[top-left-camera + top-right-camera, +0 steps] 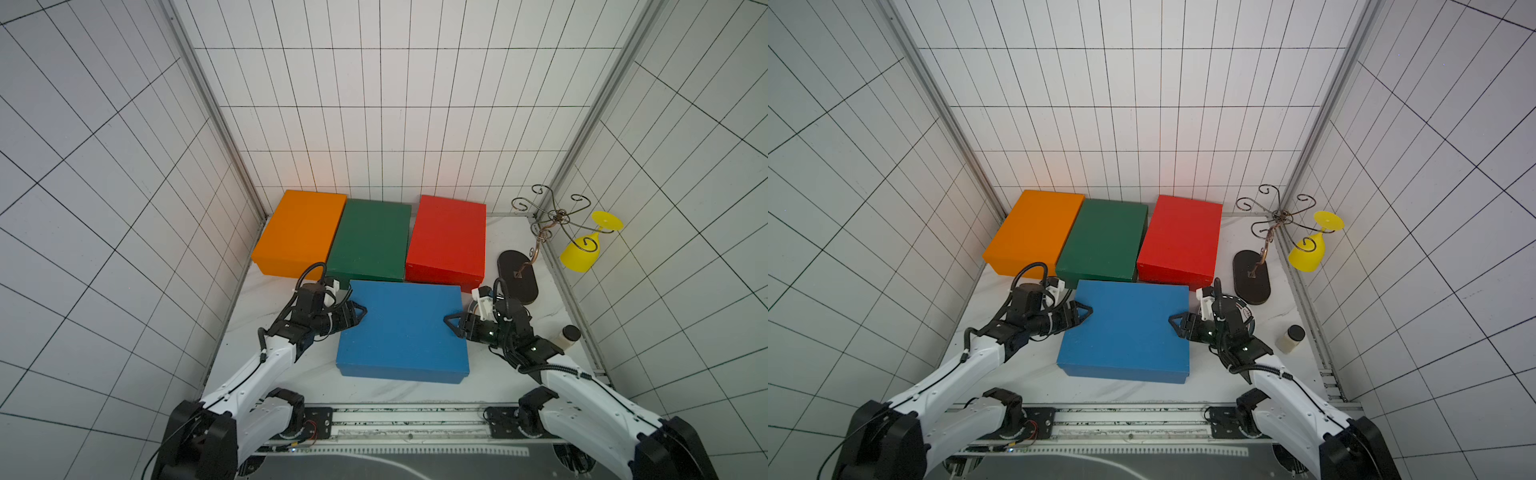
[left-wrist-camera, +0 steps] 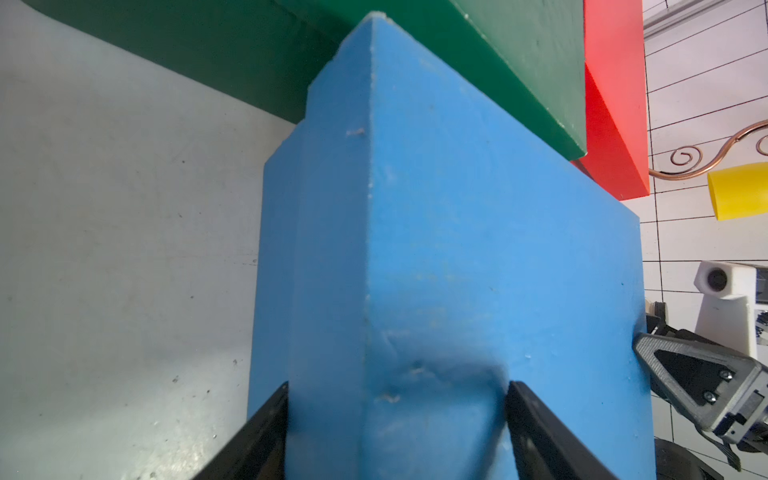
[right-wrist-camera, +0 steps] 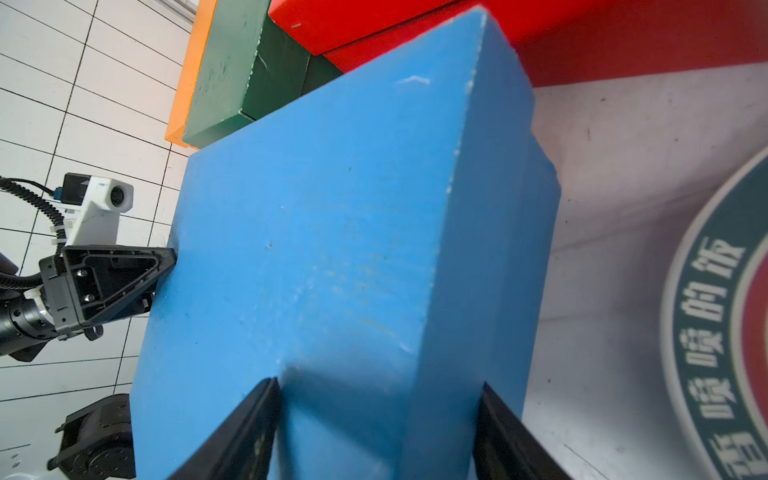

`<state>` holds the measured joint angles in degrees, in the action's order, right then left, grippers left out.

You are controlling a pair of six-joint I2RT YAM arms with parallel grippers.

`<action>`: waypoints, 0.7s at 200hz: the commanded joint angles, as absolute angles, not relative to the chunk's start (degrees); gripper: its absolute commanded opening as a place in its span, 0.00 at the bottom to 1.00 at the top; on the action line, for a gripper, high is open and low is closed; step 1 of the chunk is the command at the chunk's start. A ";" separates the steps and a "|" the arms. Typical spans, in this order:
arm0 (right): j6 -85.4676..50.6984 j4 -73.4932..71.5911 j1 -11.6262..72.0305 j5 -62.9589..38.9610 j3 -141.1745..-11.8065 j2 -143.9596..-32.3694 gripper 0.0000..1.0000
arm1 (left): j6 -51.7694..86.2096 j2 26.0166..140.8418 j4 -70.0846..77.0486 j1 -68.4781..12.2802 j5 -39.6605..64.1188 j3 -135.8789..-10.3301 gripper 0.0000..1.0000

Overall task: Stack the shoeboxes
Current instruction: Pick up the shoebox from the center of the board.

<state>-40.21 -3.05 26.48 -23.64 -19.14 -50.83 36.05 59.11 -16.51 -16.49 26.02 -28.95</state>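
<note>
The blue shoebox (image 1: 401, 328) (image 1: 1125, 328) lies flat on the table in front of the other boxes. My left gripper (image 1: 362, 311) (image 2: 398, 390) is shut on its left edge, one finger over the lid and one against the side wall. On the opposite edge my right gripper (image 1: 451, 322) (image 3: 378, 386) is closing the same way. The lid looks creased between the fingers. Behind the blue one, the orange shoebox (image 1: 299, 232), the green shoebox (image 1: 370, 239) and the red shoebox (image 1: 446, 237) stand side by side along the back wall.
A curled wire stand on a dark oval base (image 1: 517, 274) holds a yellow goblet (image 1: 582, 249) at the back right. A small dark-capped jar (image 1: 567, 336) stands by the right wall. A round plate (image 3: 715, 332) lies under my right arm. Tiled walls close three sides.
</note>
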 commanded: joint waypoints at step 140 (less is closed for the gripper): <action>-40.50 1.45 40.26 -19.43 -37.19 -51.62 0.65 | 38.87 46.40 -29.61 -18.11 22.47 -41.20 0.78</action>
<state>-44.34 3.22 37.58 -16.88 -27.09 -49.84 37.45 46.89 -31.68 -16.36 15.33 -37.63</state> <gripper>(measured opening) 0.672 0.775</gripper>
